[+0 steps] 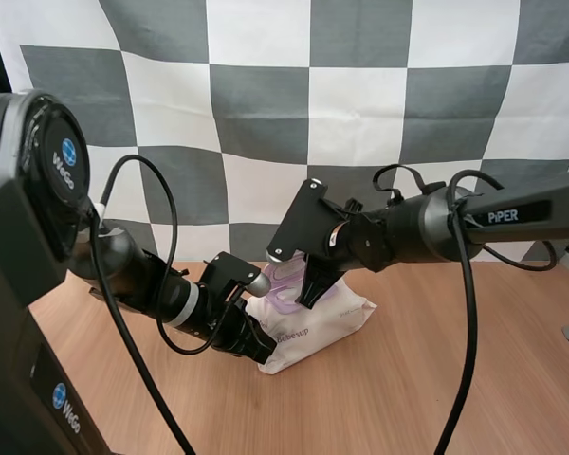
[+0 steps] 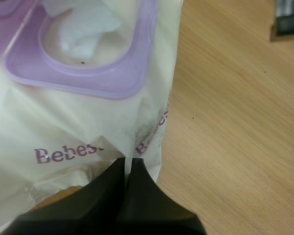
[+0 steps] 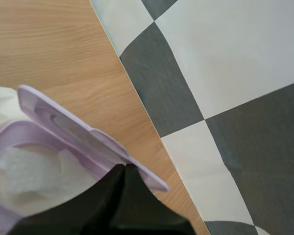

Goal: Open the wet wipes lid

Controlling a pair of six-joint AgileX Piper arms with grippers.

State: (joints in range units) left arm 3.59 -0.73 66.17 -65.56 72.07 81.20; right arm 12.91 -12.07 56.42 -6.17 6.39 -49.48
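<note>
Pale wood-grain table (image 1: 436, 379) below everything. Near its middle, lying with the printed face up: the wet wipes pack (image 1: 315, 327), white with lilac lettering. At the pack's near corner, reaching in from the left side: left gripper (image 1: 262, 349), closed down to a hairline slit on the puckered wrapper edge, just beside the "Bebes" print. Over the pack's far end, reaching in from the right side: right gripper (image 1: 311, 290), pointing down, fingers pressed together on the free edge of the lilac lid (image 3: 63, 120). Lid already up off its frame and standing tilted. From the high camera: both arms meeting over the pack, the opening mostly hidden behind the right fingers. From the left wrist: a look straight down into the lilac frame (image 2: 95, 85), with a white wipe (image 2: 83, 29) bunched in the opening, and table grain alongside the pack's edge. From the right wrist: the lid's inner face with its raised oval ring, the wipe just below it, and table beyond the lid.
</note>
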